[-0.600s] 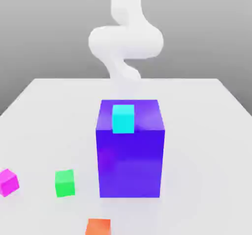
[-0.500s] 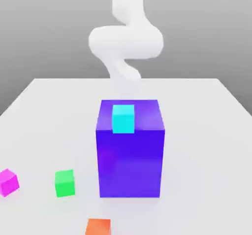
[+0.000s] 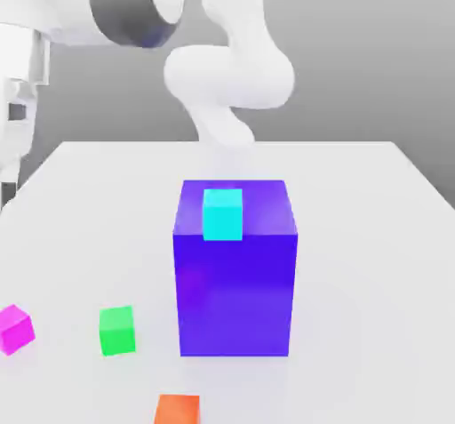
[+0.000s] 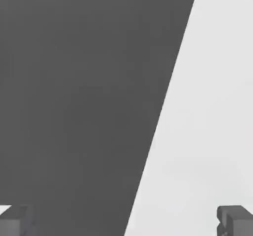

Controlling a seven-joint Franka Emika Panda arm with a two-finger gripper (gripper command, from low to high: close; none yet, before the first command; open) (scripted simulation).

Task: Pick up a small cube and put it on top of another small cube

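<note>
Below the white robot hand [image 3: 18, 102], which hangs high at the exterior view's left edge, the small bright magenta cube [image 3: 15, 329] sits on the pale grey table [image 3: 373, 236], low and near that same edge. The hand view shows the pincer [image 4: 126, 220] with its two dark fingertips [image 4: 234, 220] spread wide apart and nothing between them; under it lie only the table's edge and the dark floor beyond.

The step in hand looks like the approach to the magenta cube. To do it well, the pincer should first travel sideways until the cube lies squarely between the fingertips, and only then descend, keeping the jaws wide until they straddle the cube's flat sides.

Moving toward the exterior view's right, a small green cube [image 3: 116, 330] rests near the magenta one, a likely base for stacking. A small orange cube [image 3: 177, 409] lies further right and nearer the camera. Beyond them stands a tall glossy blue block [image 3: 235, 280] with a small cyan cube [image 3: 222, 214] on top, well clear of the pincer. A straight-down descent should keep the fingers from nudging the green neighbour.
</note>
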